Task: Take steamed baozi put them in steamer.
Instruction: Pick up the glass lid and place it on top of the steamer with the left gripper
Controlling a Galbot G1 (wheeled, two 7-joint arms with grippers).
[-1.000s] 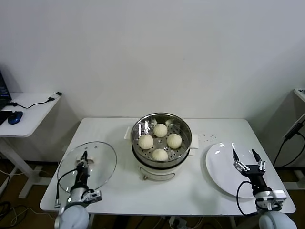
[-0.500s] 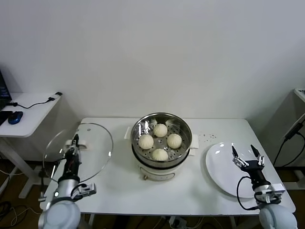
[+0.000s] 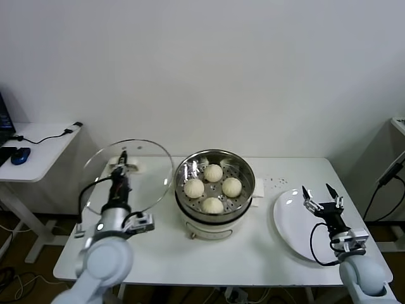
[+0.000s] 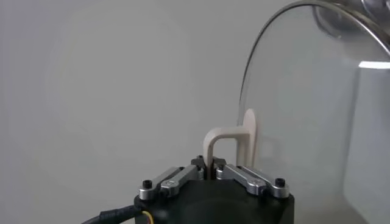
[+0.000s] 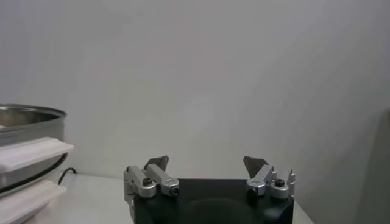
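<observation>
Several cream-white baozi [image 3: 213, 173] lie inside the shiny steel steamer [image 3: 215, 152] at the middle of the white table. My left gripper [image 3: 120, 166] [image 4: 209, 165] is shut on the white handle [image 4: 228, 137] of the glass lid [image 3: 136, 174] [image 4: 304, 91]. It holds the lid tilted in the air, just left of the steamer. My right gripper [image 3: 319, 199] [image 5: 206, 163] stands open and holds nothing, over the white plate [image 3: 291, 221] at the right. The steamer's rim [image 5: 30, 119] shows at the edge of the right wrist view.
The steamer sits on a white cooker base [image 3: 209, 225] with side handles. A small side table [image 3: 38, 158] with a mouse [image 3: 20, 155] and cables stands far left. The wall rises close behind the table [image 3: 253, 253].
My left arm has lifted the glass lid higher and carried it right, to beside the steamer. The right gripper shifted slightly back over the plate.
</observation>
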